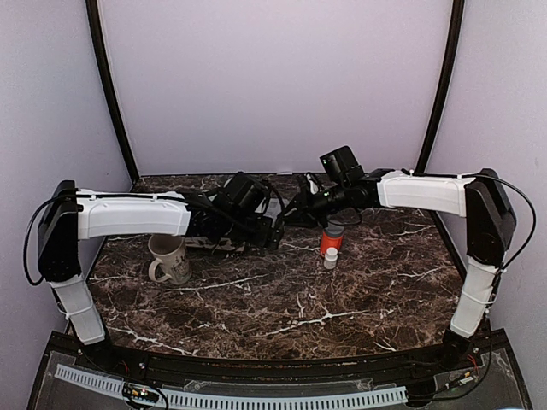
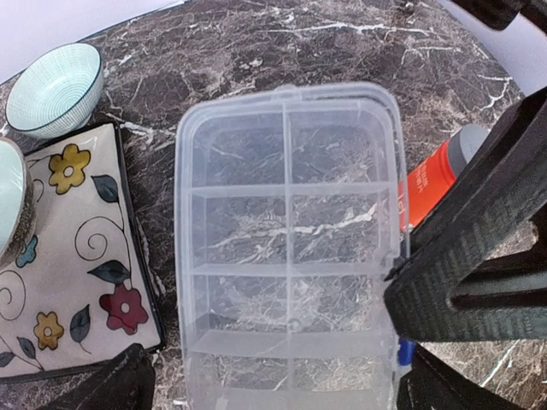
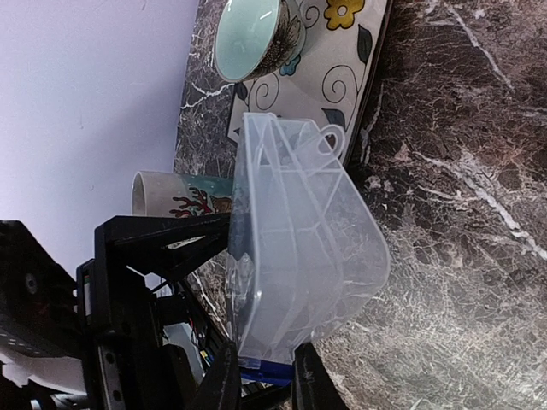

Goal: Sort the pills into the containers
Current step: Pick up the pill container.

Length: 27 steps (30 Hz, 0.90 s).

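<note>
The clear organiser box is held tilted above the marble, and every cell in view is empty. My left gripper is open and straddles the box's near end, with a gap showing beside its left finger. My right gripper is shut on the box's side edge at the blue latch. It appears as a big black shape at the right of the left wrist view. An orange pill bottle with a grey top stands beside the box, and a small white bottle stands in front of it. No loose pills are in view.
A cream mug stands under the left arm. A floral tray left of the box carries a pale green bowl. A second pale green bowl sits behind it. Both grippers meet at the back centre.
</note>
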### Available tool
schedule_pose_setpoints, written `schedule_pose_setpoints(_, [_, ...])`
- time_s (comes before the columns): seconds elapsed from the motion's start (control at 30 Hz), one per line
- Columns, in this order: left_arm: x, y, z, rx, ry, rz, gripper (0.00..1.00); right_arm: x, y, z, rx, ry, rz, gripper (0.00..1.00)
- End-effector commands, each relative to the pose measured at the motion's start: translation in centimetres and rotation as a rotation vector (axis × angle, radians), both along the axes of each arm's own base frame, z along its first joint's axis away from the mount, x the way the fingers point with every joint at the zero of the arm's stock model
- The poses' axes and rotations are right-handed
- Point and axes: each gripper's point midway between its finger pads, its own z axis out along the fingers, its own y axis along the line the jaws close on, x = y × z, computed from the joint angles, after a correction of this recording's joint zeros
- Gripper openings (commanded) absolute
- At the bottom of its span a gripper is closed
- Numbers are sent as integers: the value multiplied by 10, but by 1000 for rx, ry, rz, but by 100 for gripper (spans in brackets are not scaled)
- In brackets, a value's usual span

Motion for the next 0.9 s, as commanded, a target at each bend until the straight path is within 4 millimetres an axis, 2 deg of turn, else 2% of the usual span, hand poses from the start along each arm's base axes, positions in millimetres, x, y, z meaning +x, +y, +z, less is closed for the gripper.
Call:
schedule_pose_setpoints(0.0, [-4,5,-7,60,7,0,99,-4,7,0,18,-7,36,0])
schedule_pose_setpoints(0.23, [-7,11,-16,75,17,7,91,-11,3,-18,2,22,48,0])
schedule_pose_setpoints(0.37, [-11,10,-16,54,23,-7,91,-15,1,-26,-7,31,53,0])
schedule_pose_setpoints(0.87, [-24,8,-17,-3,69,-34,91,-16,0,-34,-11,25,65,0])
